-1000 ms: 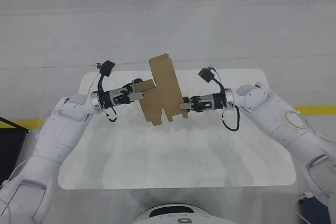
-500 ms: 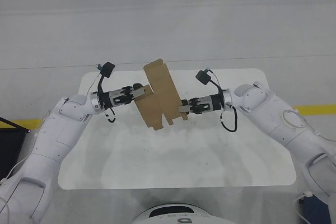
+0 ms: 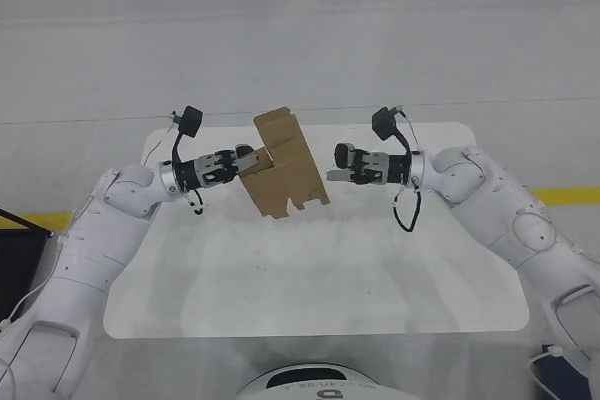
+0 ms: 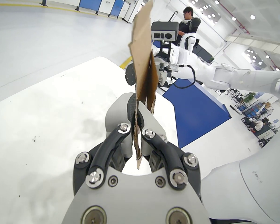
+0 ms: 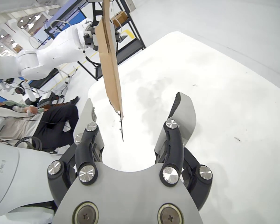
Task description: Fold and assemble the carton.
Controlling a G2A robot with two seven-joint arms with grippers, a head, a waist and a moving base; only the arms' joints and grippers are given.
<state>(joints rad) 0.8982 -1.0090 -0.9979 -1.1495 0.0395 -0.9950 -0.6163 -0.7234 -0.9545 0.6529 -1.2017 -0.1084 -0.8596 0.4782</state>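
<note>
we judge this an early step: the carton (image 3: pixel 283 165) is a flat brown sheet, not yet opened into a box, and it hangs on edge in the air above the far part of the table (image 3: pixel 320 290), touching nothing below. our left gripper (image 4: pixel 135 110) has its fingers pinched tight on the carton's edge on its own side. our right gripper (image 5: pixel 136 106) stands with its fingers spread wide and holding nothing, just beside the opposite edge, whose notched corner reaches toward the gap without meeting either finger. the next move, we think, calls for the right fingers to take that free edge squarely so the panels can be worked apart; on one hold alone the sheet may swing or bend. the cut flap edges are thin and could slip past a pad. the white table spreads wide below and toward us, room enough to lower the carton and press folds.
</note>
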